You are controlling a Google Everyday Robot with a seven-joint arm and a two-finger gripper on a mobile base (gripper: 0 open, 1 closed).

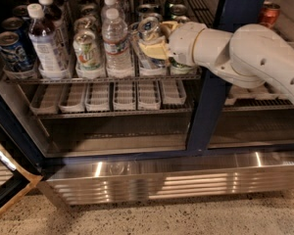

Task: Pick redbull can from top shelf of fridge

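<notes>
Gripper (152, 43) seemingly clasped around the redbull can (149, 26) on the top shelf (103, 77).

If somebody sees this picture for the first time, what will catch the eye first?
The big white arm stretched in from the right, its gripper at the redbull can on the top shelf of the fridge. Next, the clear water bottle left of that can, and the shiny ribbed base panel below.

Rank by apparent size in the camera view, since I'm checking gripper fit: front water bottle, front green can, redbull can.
front water bottle
front green can
redbull can
The last two are unsure: the gripper, at the redbull can on the top shelf, hides its lower part.
</notes>
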